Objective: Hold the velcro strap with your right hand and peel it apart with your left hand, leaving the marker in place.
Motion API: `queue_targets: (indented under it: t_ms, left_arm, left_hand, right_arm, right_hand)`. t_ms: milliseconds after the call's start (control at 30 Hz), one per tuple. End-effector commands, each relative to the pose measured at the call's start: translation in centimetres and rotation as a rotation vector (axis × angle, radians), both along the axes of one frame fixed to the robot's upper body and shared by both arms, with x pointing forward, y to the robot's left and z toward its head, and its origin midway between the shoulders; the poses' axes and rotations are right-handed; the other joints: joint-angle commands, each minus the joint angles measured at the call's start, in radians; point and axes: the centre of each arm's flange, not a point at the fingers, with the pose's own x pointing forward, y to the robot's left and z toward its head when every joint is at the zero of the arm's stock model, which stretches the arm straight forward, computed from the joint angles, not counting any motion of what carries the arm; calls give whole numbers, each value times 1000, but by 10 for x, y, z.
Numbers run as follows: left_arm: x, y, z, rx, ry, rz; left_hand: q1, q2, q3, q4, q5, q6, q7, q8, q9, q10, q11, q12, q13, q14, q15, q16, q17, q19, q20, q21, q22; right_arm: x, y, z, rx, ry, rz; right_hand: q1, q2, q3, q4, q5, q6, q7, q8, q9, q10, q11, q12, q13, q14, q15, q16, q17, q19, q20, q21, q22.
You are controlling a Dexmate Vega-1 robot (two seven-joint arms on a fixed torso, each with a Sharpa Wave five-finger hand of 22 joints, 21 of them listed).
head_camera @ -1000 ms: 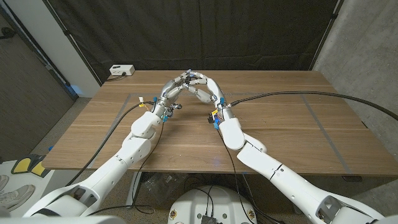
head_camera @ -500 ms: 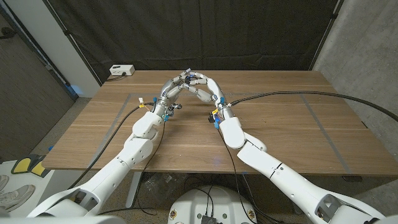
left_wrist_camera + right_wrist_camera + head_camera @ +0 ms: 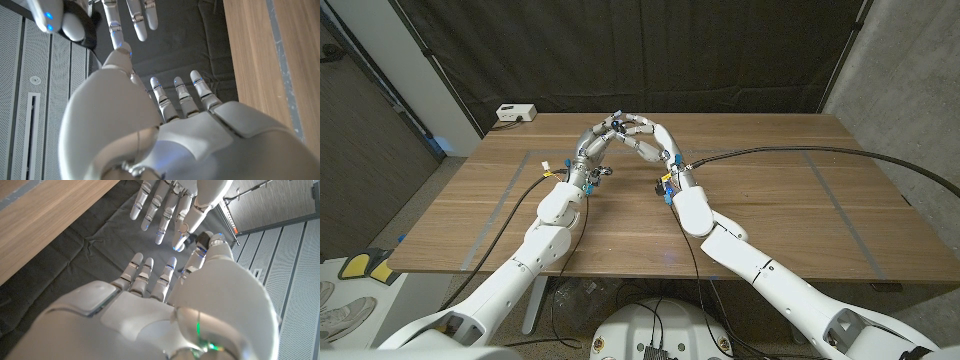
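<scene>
My two hands meet fingertip to fingertip above the far middle of the wooden table (image 3: 770, 210). A small dark piece, the velcro strap (image 3: 622, 121), sits where they touch. My right hand (image 3: 648, 141) pinches the strap (image 3: 87, 32) at its thumb, the other fingers held out straight. My left hand (image 3: 601, 136) reaches the same piece with thumb and forefinger, its remaining fingers spread. In the right wrist view the strap (image 3: 202, 238) shows as a dark bit between the thumb tips of my right hand (image 3: 150, 310) and my left hand (image 3: 170, 205). The marker cannot be made out.
A white box (image 3: 515, 113) stands at the table's far left corner. A black cable (image 3: 790, 152) runs across the right half of the top to my right wrist. Grey tape lines (image 3: 835, 200) cross the wood. A dark curtain hangs behind.
My left hand has turned and shifted slightly, while my right hand has stayed almost still, fingertips staying together on the strap. The arms hold the same arch.
</scene>
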Motion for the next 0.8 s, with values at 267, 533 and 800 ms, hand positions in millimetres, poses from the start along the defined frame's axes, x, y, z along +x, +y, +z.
queue_targets:
  t_ms: [267, 533, 800]
  left_arm:
    - [-13, -1, -1, -29, -40, 93]
    - [-14, -6, 2, -46, -36, 70]
    - [-15, -7, -1, -92, -14, 104]
  left_hand:
    - [13, -13, -25, -1, 30, -276, -18, -61, 41, -75, 1, -19, 20, -29, -101, -19, 10, -22, 9, -12, 1]
    - [36, 88, -1, 9, 4, 17, -18, 44, 29, 6, 1, 24, 25, -1, -104, -11, 6, -21, 28, -14, 3]
    - [63, 94, 1, -11, -31, 274, 30, 85, -35, 102, -2, 62, 29, 61, -136, 9, 11, 17, 16, 7, 6]
  right_arm:
    - [-1, -3, 1, -4, -6, 6]
    - [-3, -4, -2, 0, -12, 1]
    - [-5, -5, -2, 2, -14, -9]
  right_hand:
    - [11, 5, -13, -5, 6, 13, -7, 0, 3, 12, 0, 5, 4, 8, -92, 1, 3, 6, -8, 12, -1]
    - [17, 5, -15, -8, 8, 21, -6, 2, 4, 12, -1, 4, 4, 6, -95, -2, 3, 3, -8, 13, -1]
    - [28, 6, -17, -14, 11, 26, -2, 3, 3, 13, -2, 3, 4, 7, -97, -3, 3, 3, -8, 15, -2]
